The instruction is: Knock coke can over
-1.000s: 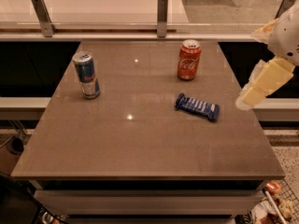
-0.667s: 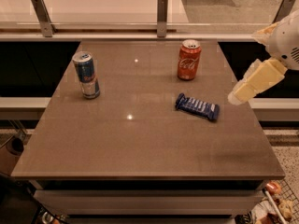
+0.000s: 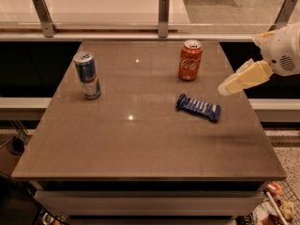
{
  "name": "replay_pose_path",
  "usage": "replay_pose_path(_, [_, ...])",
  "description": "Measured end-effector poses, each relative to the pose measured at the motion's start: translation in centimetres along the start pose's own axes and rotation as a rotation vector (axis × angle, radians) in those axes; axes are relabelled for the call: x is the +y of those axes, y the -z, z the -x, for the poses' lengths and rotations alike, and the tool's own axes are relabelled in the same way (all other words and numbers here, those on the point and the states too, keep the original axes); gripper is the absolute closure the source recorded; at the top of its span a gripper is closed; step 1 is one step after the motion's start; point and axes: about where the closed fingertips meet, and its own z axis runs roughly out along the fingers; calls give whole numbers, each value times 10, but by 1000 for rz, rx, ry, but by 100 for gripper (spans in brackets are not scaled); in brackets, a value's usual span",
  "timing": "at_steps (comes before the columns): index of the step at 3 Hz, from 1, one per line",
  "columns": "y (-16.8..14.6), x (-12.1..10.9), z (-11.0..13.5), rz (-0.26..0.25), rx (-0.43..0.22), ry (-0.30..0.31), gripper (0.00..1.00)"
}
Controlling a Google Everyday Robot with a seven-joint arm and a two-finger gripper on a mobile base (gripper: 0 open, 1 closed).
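Observation:
The coke can (image 3: 190,60) stands upright on the far right part of the brown table (image 3: 140,135); it is red-orange with white script and a silver top. My gripper (image 3: 225,88) comes in from the right edge, above the table's right side, to the right of the can and slightly nearer, apart from it. Its cream-coloured fingers (image 3: 243,77) point left toward the can.
A tall slim blue-and-silver can (image 3: 87,75) stands upright at the far left. A flat blue snack bar wrapper (image 3: 198,107) lies just in front of the coke can. A railing with metal posts (image 3: 163,9) runs behind the table.
My gripper has moved left, closer to the coke can. The cans and the wrapper have not moved.

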Motion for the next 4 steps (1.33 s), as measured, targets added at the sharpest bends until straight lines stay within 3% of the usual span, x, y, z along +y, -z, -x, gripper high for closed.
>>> replay_pose_path(1, [-23,-16,0,-21,-88,-44,0])
replay_pose_path(2, [-49,-26,7,-8,-160,-78,0])
replay_pose_path(4, [-55,-23,5,2,-159,-99,0])
